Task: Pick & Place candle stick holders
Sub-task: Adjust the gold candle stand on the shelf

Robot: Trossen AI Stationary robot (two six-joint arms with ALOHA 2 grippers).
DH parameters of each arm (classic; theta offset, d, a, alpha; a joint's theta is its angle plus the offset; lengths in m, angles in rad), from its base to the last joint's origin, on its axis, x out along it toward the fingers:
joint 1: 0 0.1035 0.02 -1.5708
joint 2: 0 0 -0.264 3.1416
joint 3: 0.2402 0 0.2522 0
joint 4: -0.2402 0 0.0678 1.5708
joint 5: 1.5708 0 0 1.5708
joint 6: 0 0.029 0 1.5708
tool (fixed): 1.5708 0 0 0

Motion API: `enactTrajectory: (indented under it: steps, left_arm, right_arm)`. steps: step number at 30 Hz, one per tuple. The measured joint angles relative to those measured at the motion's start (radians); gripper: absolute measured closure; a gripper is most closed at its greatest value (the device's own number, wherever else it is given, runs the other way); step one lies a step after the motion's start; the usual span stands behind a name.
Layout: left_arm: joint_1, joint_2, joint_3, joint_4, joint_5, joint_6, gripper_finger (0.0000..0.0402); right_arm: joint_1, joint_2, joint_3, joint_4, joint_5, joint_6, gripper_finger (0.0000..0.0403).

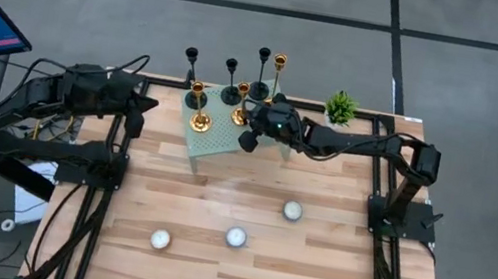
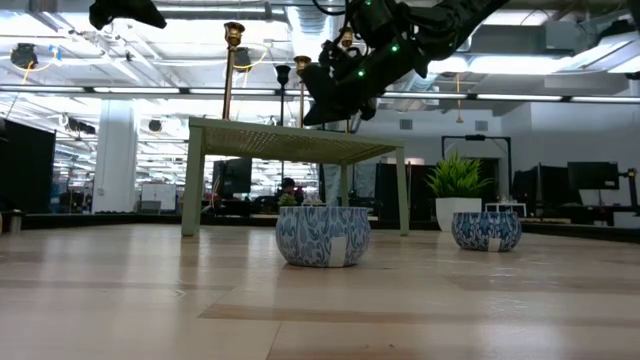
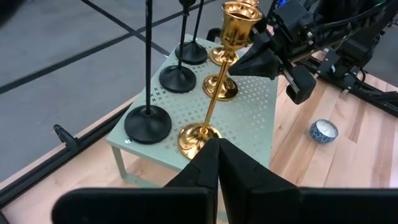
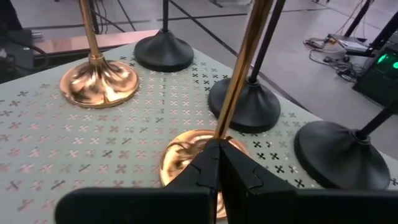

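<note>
On the wooden counter (image 1: 218,205), a pale green perforated stand (image 1: 214,139) carries the candle stick holders (image 3: 214,87), black and gold, all upright with stems vertical. The right end effector (image 1: 249,124) hovers over the stand with its fingers pressed together beside a gold stem. The left end effector (image 1: 138,116) waits near the stand, narrow, holding nothing. Blue-patterned tealight cups (image 2: 322,235) hold white candles.

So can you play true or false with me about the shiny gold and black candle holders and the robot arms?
1. The candle stick holders stand on a pale green perforated stand. True.
2. Three round white tealight candles sit on that stand. False: they sit on the wooden table.
3. The right gripper is over the stand. True.
4. The small green potted plant lies tipped over mid-table. False: it stands upright at the far edge.
</note>
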Motion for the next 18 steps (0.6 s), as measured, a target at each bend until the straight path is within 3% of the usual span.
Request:
enactTrajectory:
  steps: [18]
  left_arm:
    - [0.0, 0.0, 0.0, 0.0, 0.0, 0.0, 0.0396]
  right_arm:
    - [-0.014, 0.0, -0.001, 0.026, -0.033, 0.0, 0.0403]
